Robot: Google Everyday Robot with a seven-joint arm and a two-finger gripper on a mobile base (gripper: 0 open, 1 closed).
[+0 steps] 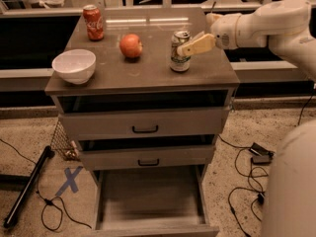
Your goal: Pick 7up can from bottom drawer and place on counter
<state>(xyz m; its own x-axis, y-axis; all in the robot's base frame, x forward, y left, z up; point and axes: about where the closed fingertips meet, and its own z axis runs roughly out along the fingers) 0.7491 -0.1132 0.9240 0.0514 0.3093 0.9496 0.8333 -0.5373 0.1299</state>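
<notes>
The 7up can (179, 53), silver with a green band, stands upright on the counter (148, 72) near its right side. My gripper (190, 46) reaches in from the right at can height and is fully open, with one tan finger (196, 44) lying across the can's front right side. The bottom drawer (150, 201) is pulled out below the cabinet, and its flat floor is bare.
On the counter are a red cola can (93, 21) at the back left, a red apple (131, 46) left of the 7up can, and a white bowl (74, 65) at the front left. Cables (247, 172) and a black pole (27, 191) lie on the floor.
</notes>
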